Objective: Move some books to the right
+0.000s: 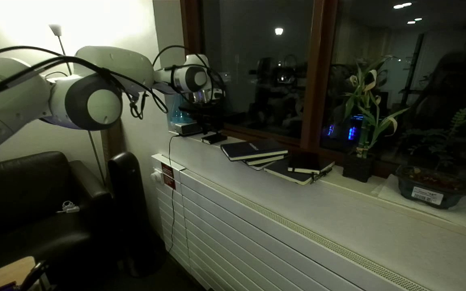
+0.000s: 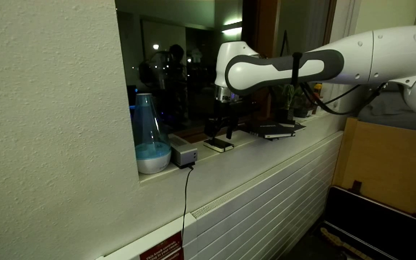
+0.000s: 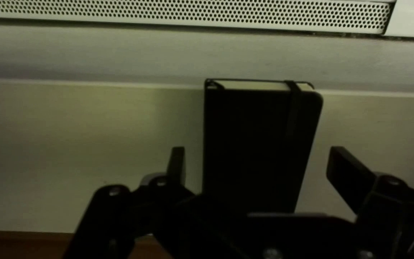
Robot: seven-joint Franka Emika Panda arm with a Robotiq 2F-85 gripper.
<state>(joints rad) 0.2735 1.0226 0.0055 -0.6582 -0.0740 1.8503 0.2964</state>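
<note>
Windowsill [image 3: 84,151] above a white radiator [image 1: 233,226], dark window [image 1: 265,60] behind: small black notebook [image 3: 257,136] below the gripper [image 3: 256,158], not grasped.

Fingers [image 3: 176,162] spread wide, one beyond each long edge, a strip of sill showing either side; nothing held. Notebook lies flat, apart from the stack of books [image 1: 253,150], which is right of it in both exterior views. Handling (est.): light, stiff-covered, perhaps slippery; elastic band [image 3: 293,104] should keep it closed. Suggested hold: across the width near mid-length, tips low, since it is thin. Long axis runs across the sill's depth; short end with pale page edges [image 3: 255,85] points towards the radiator, about level with the sill's front edge. Window-side end hidden by gripper.
</note>
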